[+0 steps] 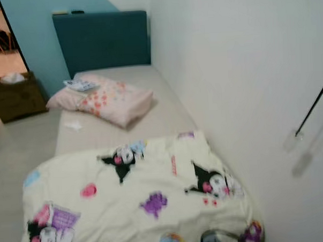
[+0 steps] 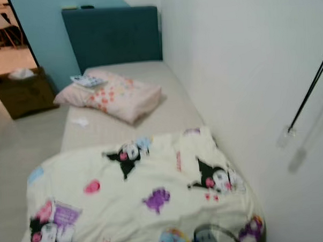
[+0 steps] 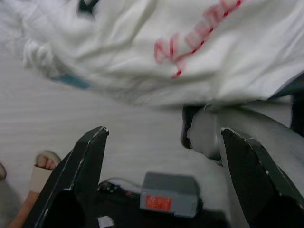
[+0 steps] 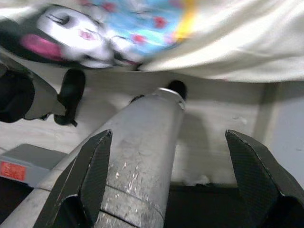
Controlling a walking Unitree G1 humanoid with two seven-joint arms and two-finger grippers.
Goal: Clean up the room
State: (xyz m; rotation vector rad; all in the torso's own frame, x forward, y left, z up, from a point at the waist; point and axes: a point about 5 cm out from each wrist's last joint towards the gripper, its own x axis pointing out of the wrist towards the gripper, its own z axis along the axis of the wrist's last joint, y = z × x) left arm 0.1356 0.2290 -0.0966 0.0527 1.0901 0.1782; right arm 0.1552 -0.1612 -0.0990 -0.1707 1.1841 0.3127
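A bed [image 1: 167, 118] runs along the white wall [image 1: 245, 69], its left edge open to bare floor [image 1: 13, 159]. A cartoon-print blanket [image 1: 138, 197] covers its near half, hanging over the edge. A pink pillow [image 1: 109, 99] lies near the teal headboard [image 1: 101, 40]. Both grippers, left [image 3: 161, 156] and right [image 4: 168, 161], hang with fingers spread, grasping nothing, below the blanket's edge.
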